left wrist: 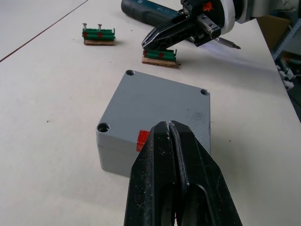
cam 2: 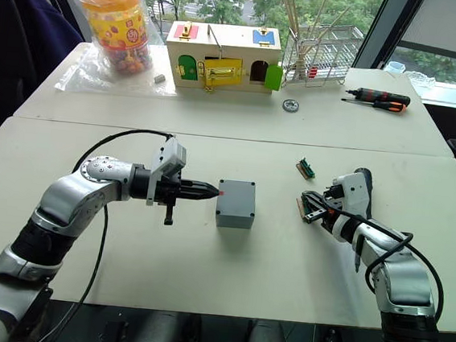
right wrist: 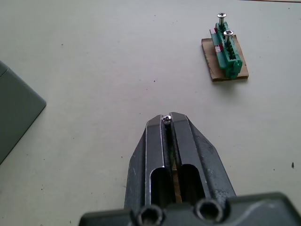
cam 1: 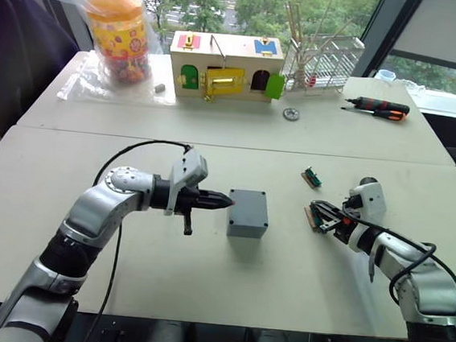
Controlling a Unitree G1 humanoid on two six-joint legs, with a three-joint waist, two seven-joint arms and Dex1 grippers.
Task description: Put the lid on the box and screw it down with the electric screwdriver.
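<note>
Bracing the lidded box (cam 1: 248,213) with the left gripper (cam 1: 223,200), jaws together; right gripper (right wrist: 167,120) pinching a screw (right wrist: 166,119) — holding it over a green terminal block.

The box (cam 1: 248,213) sits mid-surface (cam 1: 225,284) with the lid (left wrist: 155,106) on it, and the left pincer (cam 1: 227,201), closed, presses in at its left side, so that side is blocked. The box's near, far and right sides are open. To the right, the right pincer (cam 1: 318,209) is closed on a small screw (right wrist: 166,119) over a green terminal block (left wrist: 160,55); a second block (cam 1: 311,177) lies just beyond. The electric screwdriver (left wrist: 155,12) lies behind that pincer. Clutter lines the far edge.
</note>
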